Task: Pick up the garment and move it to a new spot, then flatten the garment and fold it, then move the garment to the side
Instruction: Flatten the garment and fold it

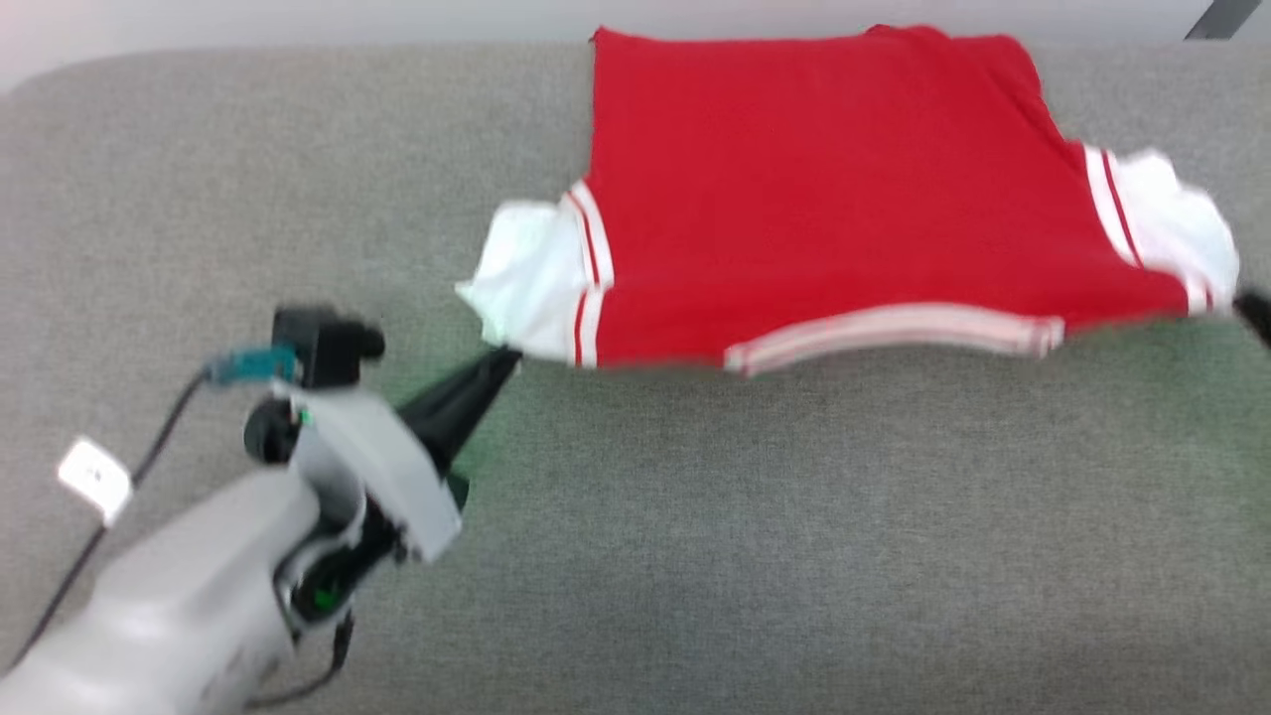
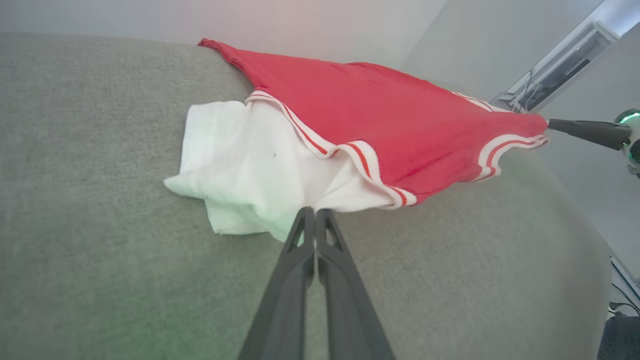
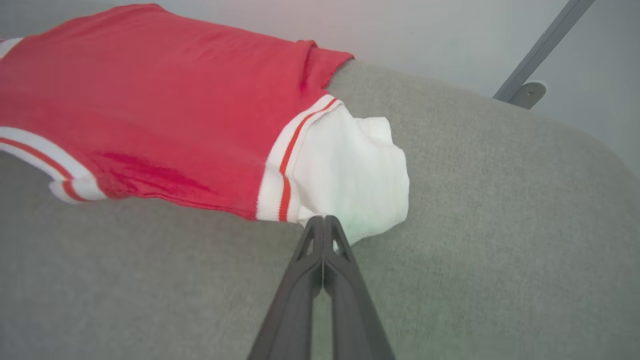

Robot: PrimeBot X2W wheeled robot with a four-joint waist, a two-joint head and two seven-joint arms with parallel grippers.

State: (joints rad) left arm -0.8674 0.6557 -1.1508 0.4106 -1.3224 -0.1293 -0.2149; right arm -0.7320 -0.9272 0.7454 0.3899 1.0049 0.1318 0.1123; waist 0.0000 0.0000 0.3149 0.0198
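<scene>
Beside garment [image 1: 844,199], cropped right jaws, perhaps gripping.

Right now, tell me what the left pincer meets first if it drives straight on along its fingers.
The white sleeve of the red jersey: the shut left pincer has its tips at that sleeve's near edge, seemingly pinching it, so any advance pushes into the cloth.
</scene>
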